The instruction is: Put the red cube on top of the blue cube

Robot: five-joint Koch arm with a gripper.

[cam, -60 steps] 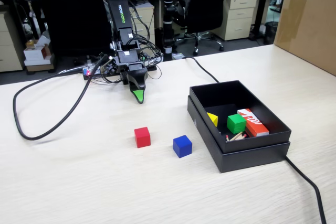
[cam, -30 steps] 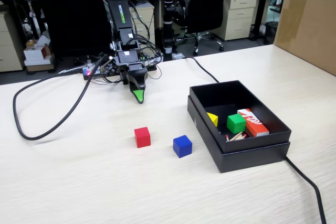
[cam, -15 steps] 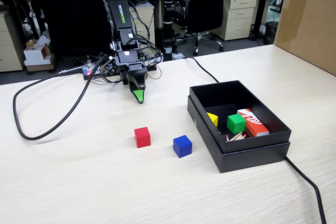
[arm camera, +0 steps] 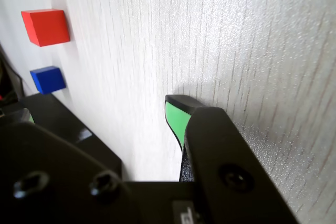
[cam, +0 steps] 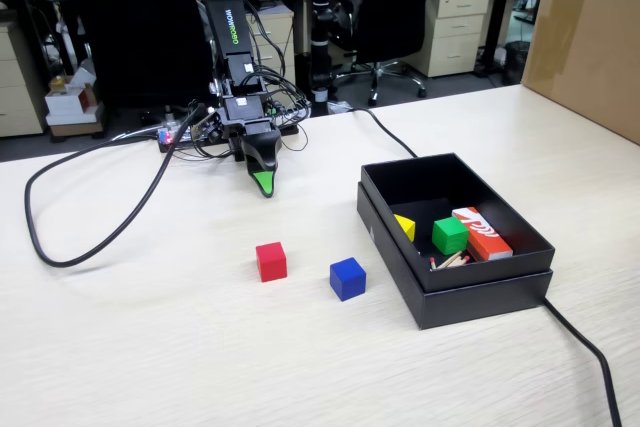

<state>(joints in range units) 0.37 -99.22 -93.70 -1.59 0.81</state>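
Nothing has moved since the earlier frames: arm, cubes and box sit exactly where they were.

Nearest the fixed camera, the blue cube (cam: 347,278) rests flat on the table (cam: 150,347), just beside the front left corner of the black box (cam: 480,297), apart from it. A little to its left in this view, not touching, stands the red cube (cam: 270,261), also flat on the table and with bare surface all round it. Inside the box lie a green cube (cam: 449,235), a yellow piece (cam: 404,227) and a red-orange box with white lettering (cam: 481,232); none of these belong to the job.

Farther back, the pincer (cam: 262,183) points down at the table, well apart from both cubes, holding nothing. Its green-tipped jaws lie one behind the other in both views, so I cannot tell how far open it is.

The step in hand looks like the reach for the red cube, not yet begun. To do it well, I would open the jaws wide first, come over the cube from above, square them to two opposite faces, and keep clear of the blue cube, since a nudge there would spoil the stacking spot.
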